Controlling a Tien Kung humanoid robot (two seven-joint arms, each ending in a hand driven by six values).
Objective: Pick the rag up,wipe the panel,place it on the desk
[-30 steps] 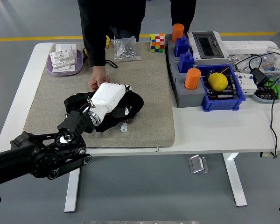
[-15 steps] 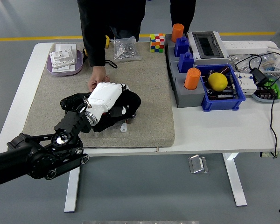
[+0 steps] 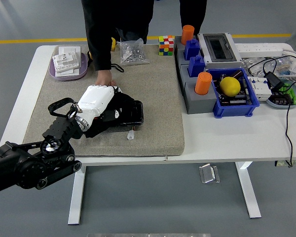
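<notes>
While my left hand (image 3: 95, 98) presses its smooth white shell down over the crumpled black rag (image 3: 119, 114), I cannot tell whether the fingers underneath are clamped on the cloth or only resting flat. The rag lies bunched and soft on a dark flat panel (image 3: 133, 116), whose straight edge and squared corner show at the rag's three o'clock side. Both sit on the coarse, felt-like beige mat (image 3: 158, 94) covering the left part of the white table (image 3: 227, 138). At my hand's twelve o'clock, a person's hand (image 3: 103, 78) in a black sleeve reaches down and touches the mat just beside my knuckles. Off at my hand's two o'clock stand a blue plastic bin (image 3: 235, 98) holding a round yellow ball (image 3: 230, 86) and an orange cylinder (image 3: 203, 83) on a grey block. A glossy colour cube (image 3: 166, 45) sits at the mat's far edge.
</notes>
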